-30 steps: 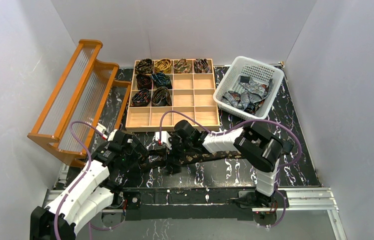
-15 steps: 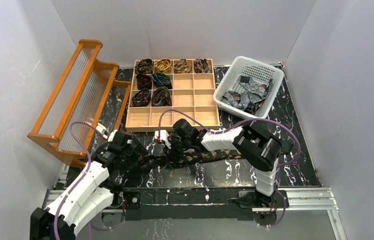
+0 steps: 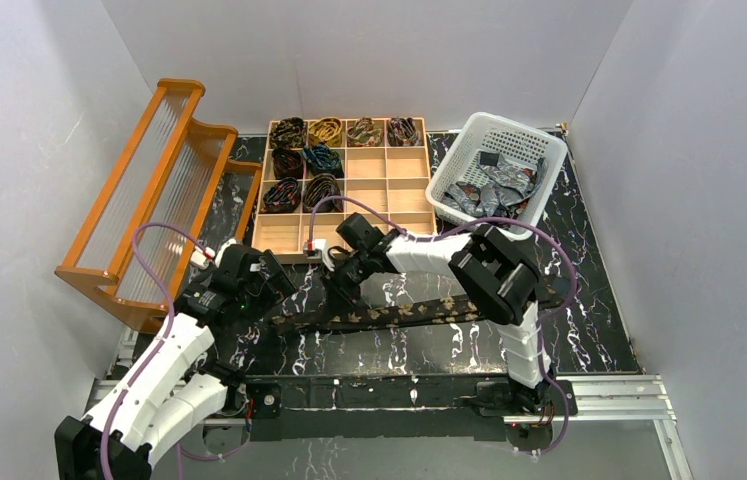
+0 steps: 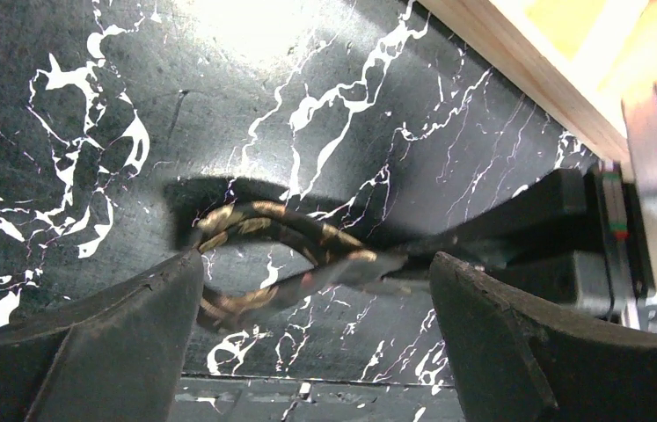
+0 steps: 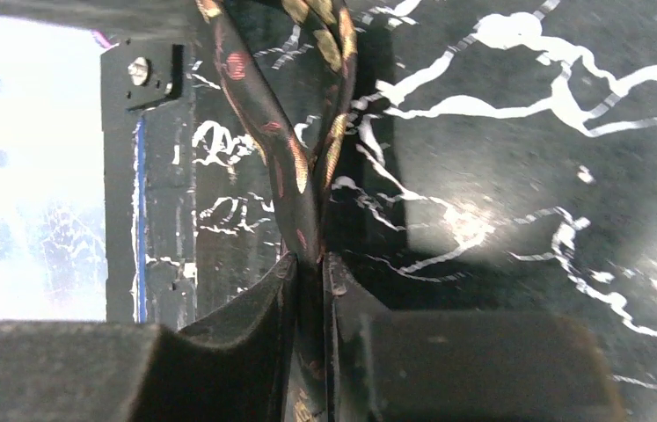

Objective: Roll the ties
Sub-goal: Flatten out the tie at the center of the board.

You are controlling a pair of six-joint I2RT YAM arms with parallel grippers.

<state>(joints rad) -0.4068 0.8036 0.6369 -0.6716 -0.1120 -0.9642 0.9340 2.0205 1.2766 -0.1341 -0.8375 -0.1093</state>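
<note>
Right gripper [image 5: 309,264] has drawn back, jaws clamped on the tie [image 3: 399,313]; left gripper [image 4: 316,264] jaws gape around its loop.

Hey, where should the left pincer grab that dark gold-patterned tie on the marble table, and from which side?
Probably the small looped end of the tie, coming down from above with a finger on each side. The loop stands open on edge, and the left pincer straddles it, open. The right pincer clamps the strip just behind, so stay at the fold.
</note>
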